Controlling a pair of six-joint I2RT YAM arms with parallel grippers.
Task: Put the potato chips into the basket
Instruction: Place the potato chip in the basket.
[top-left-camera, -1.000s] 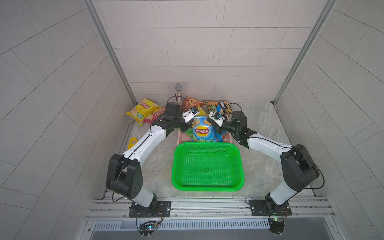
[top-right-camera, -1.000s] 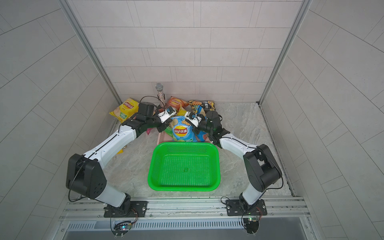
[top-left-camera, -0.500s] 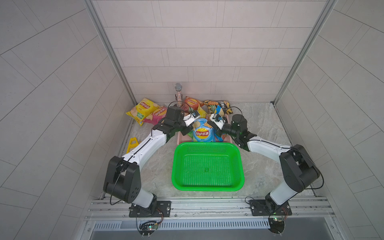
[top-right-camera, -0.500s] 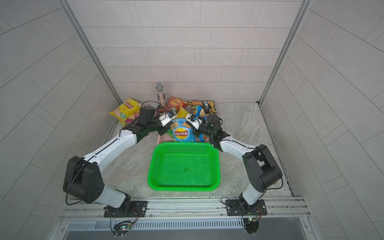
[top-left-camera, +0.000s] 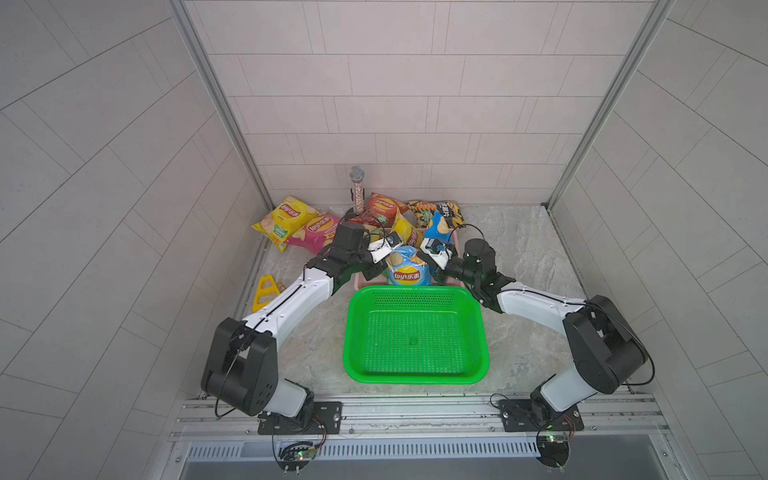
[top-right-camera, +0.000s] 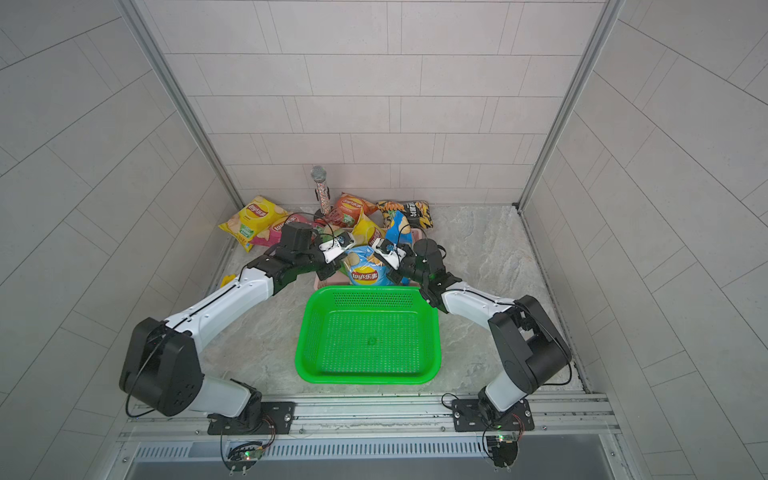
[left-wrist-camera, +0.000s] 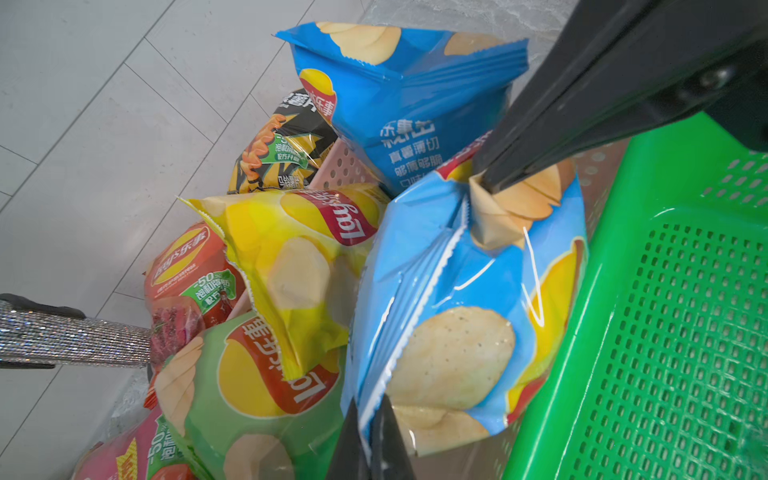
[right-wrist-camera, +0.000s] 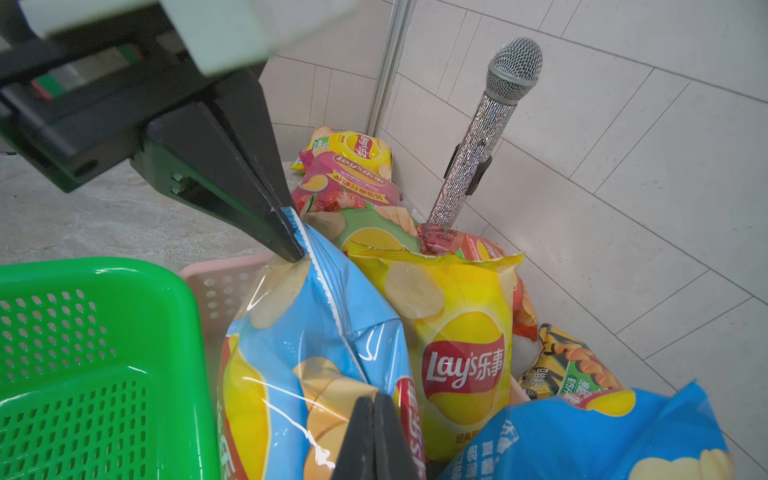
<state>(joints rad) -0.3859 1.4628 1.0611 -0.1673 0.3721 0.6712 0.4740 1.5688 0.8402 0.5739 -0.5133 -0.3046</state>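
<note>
The left pincer (left-wrist-camera: 368, 415) and right pincer (right-wrist-camera: 374, 415) gripped edges of the puffy light-blue foil chip bag (top-left-camera: 406, 272), mid-frame. It looked light, slippery and crushable, so the edges seemed safest.

Pale grey tiled walls (top-left-camera: 395, 104) enclose the space on three sides, their long tiles laid in staggered rows. Slim aluminium corner posts (top-left-camera: 223, 104) rise where the walls meet. The surface (top-left-camera: 519, 249) is mottled grey-beige stone. A metal rail (top-left-camera: 415, 411) edges the front. The light is soft and even.
</note>
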